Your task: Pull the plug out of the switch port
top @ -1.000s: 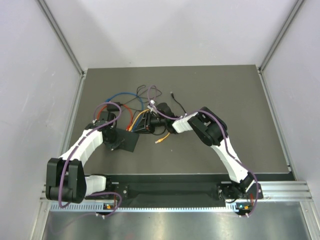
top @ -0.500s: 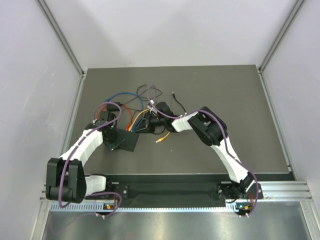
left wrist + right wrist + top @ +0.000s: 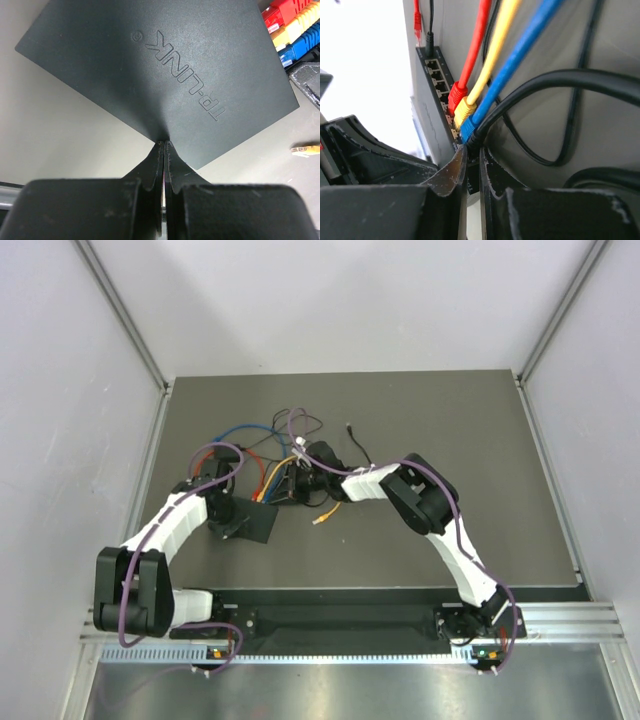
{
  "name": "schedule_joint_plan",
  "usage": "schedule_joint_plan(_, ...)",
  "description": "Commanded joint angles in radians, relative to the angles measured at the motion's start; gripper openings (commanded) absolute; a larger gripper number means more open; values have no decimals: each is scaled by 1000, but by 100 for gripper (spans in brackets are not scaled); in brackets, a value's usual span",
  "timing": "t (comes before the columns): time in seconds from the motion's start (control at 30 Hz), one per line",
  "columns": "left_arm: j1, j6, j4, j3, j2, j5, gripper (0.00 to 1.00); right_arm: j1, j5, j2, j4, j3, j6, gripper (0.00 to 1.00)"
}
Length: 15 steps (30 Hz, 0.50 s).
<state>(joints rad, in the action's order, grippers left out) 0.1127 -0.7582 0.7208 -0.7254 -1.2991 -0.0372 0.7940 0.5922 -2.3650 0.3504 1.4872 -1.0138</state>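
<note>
The switch (image 3: 258, 524) is a flat matte-black box lying on the dark table; its plain top (image 3: 165, 65) fills the left wrist view. My left gripper (image 3: 164, 143) is shut, tips resting on the switch's near corner, left gripper (image 3: 228, 520) at its left end from above. Red (image 3: 456, 95), yellow (image 3: 465, 109) and blue (image 3: 469, 129) plugs sit side by side in the switch's port row (image 3: 437, 75). A black plug (image 3: 477, 138) sits just below the blue one. My right gripper (image 3: 472, 150) is shut on this black plug; from above the right gripper (image 3: 293, 486) is at the switch's far edge.
A tangle of blue, red, yellow and black cables (image 3: 270, 435) lies behind the switch. A small black adapter block (image 3: 322, 454) rests beside my left wrist. A loose orange plug (image 3: 322, 519) lies on the table right of the switch. Grey walls enclose the table.
My right gripper's jaws have closed in at the port row, and its wrist has edged slightly left. The left gripper stays shut on the switch, its arm a little straighter.
</note>
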Motion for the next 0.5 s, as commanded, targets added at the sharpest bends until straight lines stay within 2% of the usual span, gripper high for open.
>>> schedule_joint_plan(0.0,1,-15,-11,49,-60,28,0,-21,-91,4,153,-56,-136,0)
schedule_joint_plan(0.1,1,-21,3,41,-71,60,0,-29,-75,-23,234,-64,-300,0)
schedule_joint_plan(0.17,1,-18,6,37,-80,65,0,-30,-81,-27,230,-41,-307,0)
schedule_joint_plan(0.33,1,-10,16,27,-81,69,0,-36,-115,-22,127,-36,-232,0)
schedule_joint_plan(0.43,-1,-9,16,29,-83,72,0,-33,-190,4,-17,-5,-87,0)
schedule_joint_plan(0.47,-1,-10,17,29,-86,72,0,-30,-221,10,-71,11,45,0)
